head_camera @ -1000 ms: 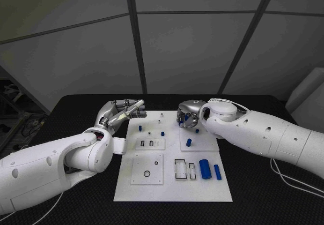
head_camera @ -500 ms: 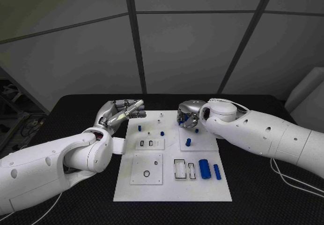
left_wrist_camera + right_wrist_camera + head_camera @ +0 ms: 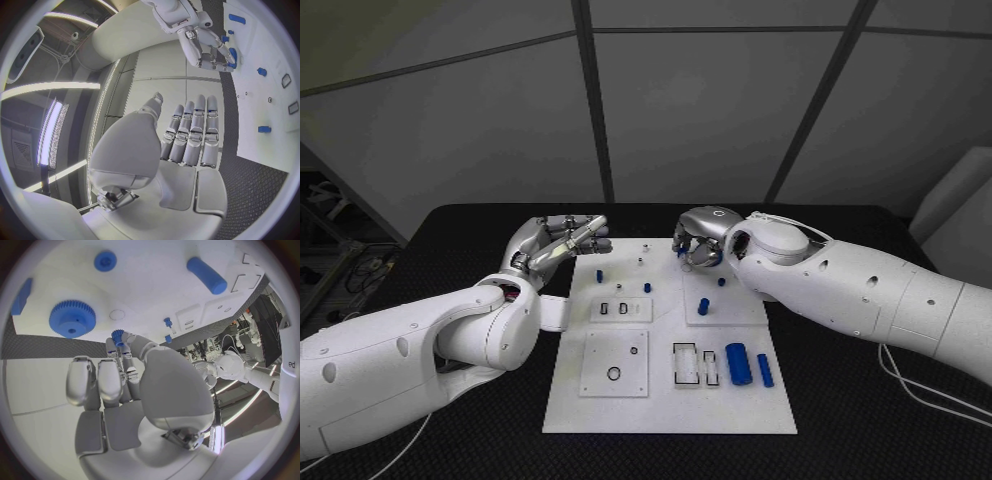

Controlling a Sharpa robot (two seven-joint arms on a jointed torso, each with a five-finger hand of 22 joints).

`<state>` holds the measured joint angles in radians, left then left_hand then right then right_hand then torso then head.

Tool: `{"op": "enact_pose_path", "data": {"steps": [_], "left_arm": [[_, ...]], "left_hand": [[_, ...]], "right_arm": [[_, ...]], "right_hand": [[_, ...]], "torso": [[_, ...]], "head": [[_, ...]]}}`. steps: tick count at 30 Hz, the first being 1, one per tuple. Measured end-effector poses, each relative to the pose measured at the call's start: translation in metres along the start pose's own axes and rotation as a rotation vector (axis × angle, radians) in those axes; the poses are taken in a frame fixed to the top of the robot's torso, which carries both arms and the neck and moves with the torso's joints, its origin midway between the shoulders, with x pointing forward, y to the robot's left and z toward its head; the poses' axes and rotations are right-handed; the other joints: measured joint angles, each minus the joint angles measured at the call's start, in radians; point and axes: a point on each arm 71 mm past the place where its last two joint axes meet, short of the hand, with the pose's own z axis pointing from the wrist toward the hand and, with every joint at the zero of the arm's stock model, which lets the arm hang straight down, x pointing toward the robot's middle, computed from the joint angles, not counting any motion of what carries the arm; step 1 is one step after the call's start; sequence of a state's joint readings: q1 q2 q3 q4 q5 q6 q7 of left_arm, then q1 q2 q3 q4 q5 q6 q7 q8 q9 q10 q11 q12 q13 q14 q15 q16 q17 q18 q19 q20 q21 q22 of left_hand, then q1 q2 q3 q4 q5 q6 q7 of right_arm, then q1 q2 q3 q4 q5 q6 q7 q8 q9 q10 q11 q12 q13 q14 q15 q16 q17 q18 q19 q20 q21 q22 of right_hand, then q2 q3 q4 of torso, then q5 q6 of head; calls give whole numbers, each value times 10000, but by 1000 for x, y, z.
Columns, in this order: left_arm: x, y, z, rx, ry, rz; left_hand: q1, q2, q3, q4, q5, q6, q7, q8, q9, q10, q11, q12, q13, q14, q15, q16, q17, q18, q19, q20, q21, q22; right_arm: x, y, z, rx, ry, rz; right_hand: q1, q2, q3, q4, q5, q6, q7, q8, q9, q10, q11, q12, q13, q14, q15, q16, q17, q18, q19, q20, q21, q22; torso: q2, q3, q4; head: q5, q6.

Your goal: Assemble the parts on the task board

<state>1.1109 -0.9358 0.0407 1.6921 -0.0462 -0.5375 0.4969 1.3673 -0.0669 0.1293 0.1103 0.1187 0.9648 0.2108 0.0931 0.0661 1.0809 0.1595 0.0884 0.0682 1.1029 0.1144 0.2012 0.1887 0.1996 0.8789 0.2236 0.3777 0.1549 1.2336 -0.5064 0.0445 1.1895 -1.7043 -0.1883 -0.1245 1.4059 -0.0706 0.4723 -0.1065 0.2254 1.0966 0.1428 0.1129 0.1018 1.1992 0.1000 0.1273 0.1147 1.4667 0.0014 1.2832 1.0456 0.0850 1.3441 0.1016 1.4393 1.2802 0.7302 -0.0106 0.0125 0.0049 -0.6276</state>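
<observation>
The white task board [image 3: 668, 400] lies mid-table. My right hand [image 3: 697, 240] hovers over the board's far right corner and pinches a small blue gear [image 3: 117, 335] between thumb and fingertip. A large blue gear [image 3: 72, 319] and a round blue part [image 3: 105, 261] sit on the board below it. My left hand [image 3: 560, 240] hangs beside the board's far left corner, its fingers [image 3: 190, 132] straight and holding nothing. A short blue cylinder [image 3: 704, 305] stands on the board's right plate; a thick blue cylinder [image 3: 737, 362] and a thin one [image 3: 764, 366] lie at the near right.
Small blue pegs [image 3: 599, 272] stand at the board's far left. Raised white plates with slots [image 3: 620, 308] and holes [image 3: 615, 362] take up the board's left half. A rectangular pocket [image 3: 687, 362] is open beside the thick cylinder. Black table [image 3: 877, 420] surrounds the board.
My right hand has lifted and drawn back slightly toward the board's far edge, still pinching the small gear. The left hand has barely moved.
</observation>
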Motion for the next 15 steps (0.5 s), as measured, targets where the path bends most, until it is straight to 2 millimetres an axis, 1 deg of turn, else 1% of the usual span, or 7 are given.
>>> {"op": "enact_pose_path", "data": {"steps": [5,12,14,15], "left_arm": [[0,0,0,8,1,3],[0,0,1,9,13,-1],[-1,0,2,8,7,3],[-1,0,2,8,6,4]], "left_hand": [[-41,41,0,0,0,0,0,0,0,0,0,0,0,0,0,0,10,1,0,0,0,0],[-41,41,0,0,0,0,0,0,0,0,0,0,0,0,0,-41,10,0,0,0,0,1],[-41,41,0,0,0,1,0,0,0,0,0,0,0,0,0,-41,10,0,0,0,0,1],[-41,41,0,0,0,0,0,0,0,0,0,0,0,0,0,-41,10,1,0,0,0,1]], "right_arm": [[-3,6,5,-64,-586,93],[-5,17,15,-142,-1011,181],[-5,20,18,-159,-1102,201],[-5,21,20,-164,-1139,208]], "right_hand": [[0,0,37,-38,164,0,0,0,15,0,0,-1,0,0,0,0,0,0,0,0,38,22],[0,0,59,-21,168,0,0,-1,14,0,0,-58,0,0,1,0,10,-9,-1,0,38,32],[0,0,71,-10,168,-1,0,-1,13,-1,0,-58,0,0,1,0,10,-160,-1,1,38,32],[0,0,71,-10,167,0,0,-1,13,0,0,-59,0,0,1,0,10,-159,0,0,38,32]], "torso": [[8,-1,0],[23,-1,11],[26,-1,14],[28,-1,15]], "head": [[21,44],[43,96],[49,99],[51,98]]}}
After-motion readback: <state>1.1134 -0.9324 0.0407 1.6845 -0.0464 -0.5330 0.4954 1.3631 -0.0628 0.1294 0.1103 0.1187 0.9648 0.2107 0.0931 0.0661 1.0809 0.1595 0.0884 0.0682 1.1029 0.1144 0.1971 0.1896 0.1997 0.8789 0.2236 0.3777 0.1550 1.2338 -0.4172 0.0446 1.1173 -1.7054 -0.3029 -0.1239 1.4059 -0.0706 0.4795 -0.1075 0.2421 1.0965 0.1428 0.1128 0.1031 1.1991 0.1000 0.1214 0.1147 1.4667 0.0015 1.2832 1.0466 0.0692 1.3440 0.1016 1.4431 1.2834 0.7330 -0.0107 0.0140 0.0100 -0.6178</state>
